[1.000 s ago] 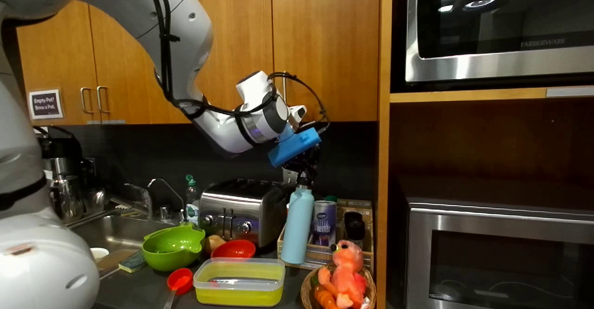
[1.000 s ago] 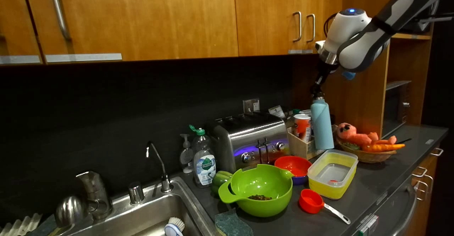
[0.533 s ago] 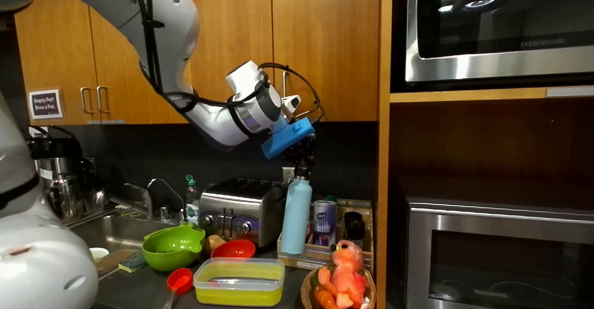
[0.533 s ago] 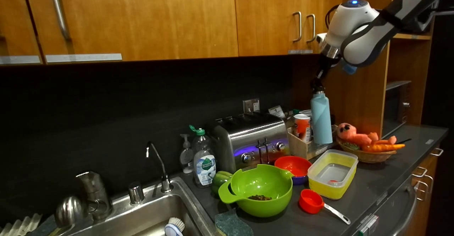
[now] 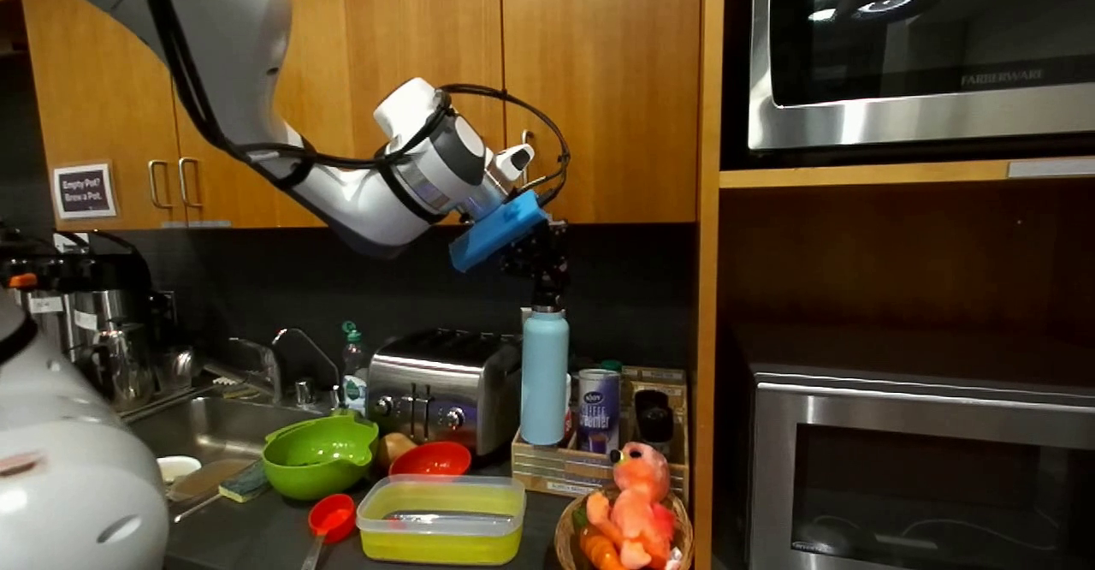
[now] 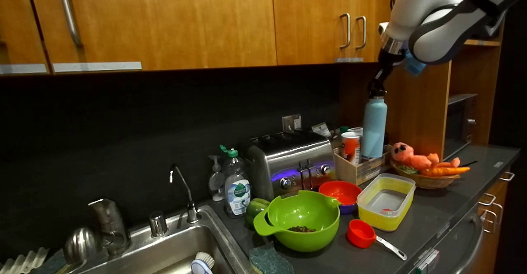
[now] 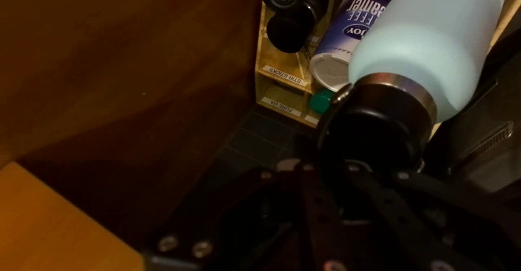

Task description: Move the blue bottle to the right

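Since a second ago, the blue bottle (image 5: pixel 545 382) has been lifted toward twelve o'clock in both exterior views. Its dark cap (image 7: pixel 380 118) is gripped by the gripper (image 5: pixel 548 294): in the wrist view the jaws are seen clamped at the cap's loop, though the exact contact is lost in shadow. The bottle's body is seen at one o'clock from them.

In an exterior view, the earlier lean toward one o'clock has been nearly taken out, and the bottle is now held almost upright. More of the wooden box (image 5: pixel 541 472) has been uncovered below the base, at six o'clock; whether the base is held over the box or in front of it cannot be told. The arm (image 5: pixel 428 172) has been drawn up toward ten o'clock. From the bottle, the creamer canister (image 5: pixel 597 412) is found at four o'clock, the plush toy (image 5: pixel 637 489) at five, the yellow container (image 5: pixel 440 543) at seven, the green bowl (image 5: pixel 319 467) at eight and the toaster (image 5: pixel 440 390) at nine; all have been left in place.

In an exterior view, the orange canister (image 6: pixel 351 147) is now seen at eight o'clock from the bottle, where nearly nine was read before.
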You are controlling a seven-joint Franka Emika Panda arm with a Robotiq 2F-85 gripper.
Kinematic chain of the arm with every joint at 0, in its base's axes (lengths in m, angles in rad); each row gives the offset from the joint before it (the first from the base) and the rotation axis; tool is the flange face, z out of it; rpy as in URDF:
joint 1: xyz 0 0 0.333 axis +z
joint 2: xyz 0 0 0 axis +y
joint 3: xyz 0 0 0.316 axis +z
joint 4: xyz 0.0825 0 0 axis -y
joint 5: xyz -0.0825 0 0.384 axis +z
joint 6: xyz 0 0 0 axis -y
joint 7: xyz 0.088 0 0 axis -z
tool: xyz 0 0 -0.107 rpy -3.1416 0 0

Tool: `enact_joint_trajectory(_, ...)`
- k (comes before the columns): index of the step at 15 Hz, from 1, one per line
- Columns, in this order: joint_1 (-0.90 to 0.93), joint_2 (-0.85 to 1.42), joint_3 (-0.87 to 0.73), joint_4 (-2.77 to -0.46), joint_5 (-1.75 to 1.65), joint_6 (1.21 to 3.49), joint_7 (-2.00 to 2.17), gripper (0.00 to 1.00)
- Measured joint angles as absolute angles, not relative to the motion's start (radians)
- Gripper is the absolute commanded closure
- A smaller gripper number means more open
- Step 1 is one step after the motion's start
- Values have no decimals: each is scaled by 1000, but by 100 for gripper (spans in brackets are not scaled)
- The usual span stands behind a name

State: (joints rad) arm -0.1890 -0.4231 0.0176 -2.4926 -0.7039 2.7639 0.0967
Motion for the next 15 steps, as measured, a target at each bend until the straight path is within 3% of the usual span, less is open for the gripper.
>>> enact_joint_trajectory(15, -294, -682, 75, -2554, -814, 2540, 252, 98)
